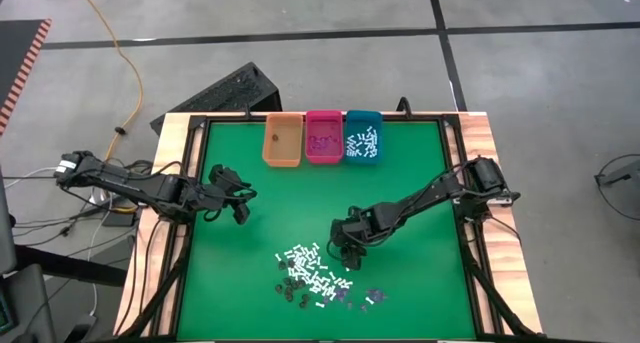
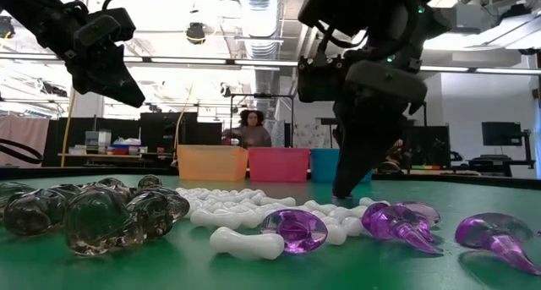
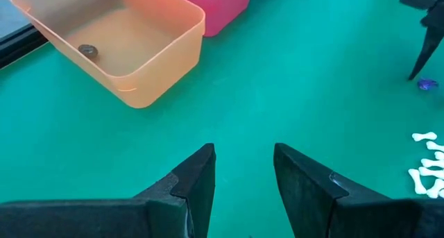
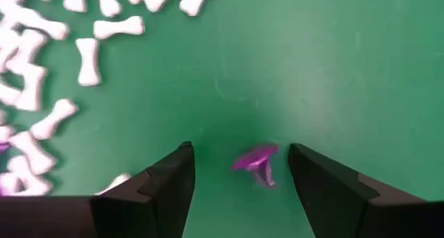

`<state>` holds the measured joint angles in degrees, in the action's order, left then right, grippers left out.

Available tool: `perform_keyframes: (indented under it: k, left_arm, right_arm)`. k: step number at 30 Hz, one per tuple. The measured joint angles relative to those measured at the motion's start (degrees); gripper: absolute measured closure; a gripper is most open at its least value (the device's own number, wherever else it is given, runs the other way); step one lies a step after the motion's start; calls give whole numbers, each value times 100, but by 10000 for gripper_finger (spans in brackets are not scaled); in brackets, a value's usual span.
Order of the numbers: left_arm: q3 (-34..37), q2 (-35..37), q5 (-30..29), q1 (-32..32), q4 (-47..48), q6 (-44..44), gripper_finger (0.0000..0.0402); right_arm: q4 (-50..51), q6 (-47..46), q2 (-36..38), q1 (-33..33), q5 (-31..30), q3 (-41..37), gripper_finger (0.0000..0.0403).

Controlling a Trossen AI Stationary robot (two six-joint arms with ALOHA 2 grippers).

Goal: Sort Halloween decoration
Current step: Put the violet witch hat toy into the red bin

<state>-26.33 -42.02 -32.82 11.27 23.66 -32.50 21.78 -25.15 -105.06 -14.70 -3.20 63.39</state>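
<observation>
The Halloween decoration lies in a heap (image 1: 315, 278) on the green mat near the front edge: white bone-shaped sticks (image 4: 90, 57), purple bits (image 2: 296, 231) and dark bits (image 2: 93, 210). My right gripper (image 1: 345, 251) is down at the heap's far edge, open. One purple bit (image 4: 255, 163) lies on the mat between its two fingers (image 4: 166, 179), and neither touches it. My left gripper (image 1: 243, 203) hangs open over bare mat, left of centre, with nothing between its fingers (image 3: 201, 172).
Three bins stand in a row at the far edge: orange (image 1: 282, 140) with one dark bit (image 3: 87, 50) inside, pink (image 1: 323, 136) with purple bits, teal (image 1: 362, 136) with white sticks. A person (image 2: 251, 128) sits beyond the table.
</observation>
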Motion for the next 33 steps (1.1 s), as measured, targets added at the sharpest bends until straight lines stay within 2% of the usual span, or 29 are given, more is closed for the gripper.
perform_keyframes:
  k: [3,6,14,16,26,29,33]
  left_arm:
    - [0,0,-20,0,5,3,264]
    - [0,2,-57,0,-6,1,264]
    - [0,0,-69,0,-2,-4,264]
    - [0,0,-70,0,-2,-14,264]
    - [0,0,-83,0,0,-23,264]
    - [0,0,-87,0,-3,16,264]
    - [0,0,-98,0,-6,14,264]
  right_arm:
    - [139,-25,-72,0,-18,10,156]
    - [153,-28,-80,0,-58,7,194]
    - [176,-35,-93,5,-182,-5,358]
    - [175,-7,-93,17,-185,-5,385]
    - [243,133,8,63,-484,107,382]
    - [181,581,66,225,-632,444,370]
    - [68,1475,36,482,-684,924,331]
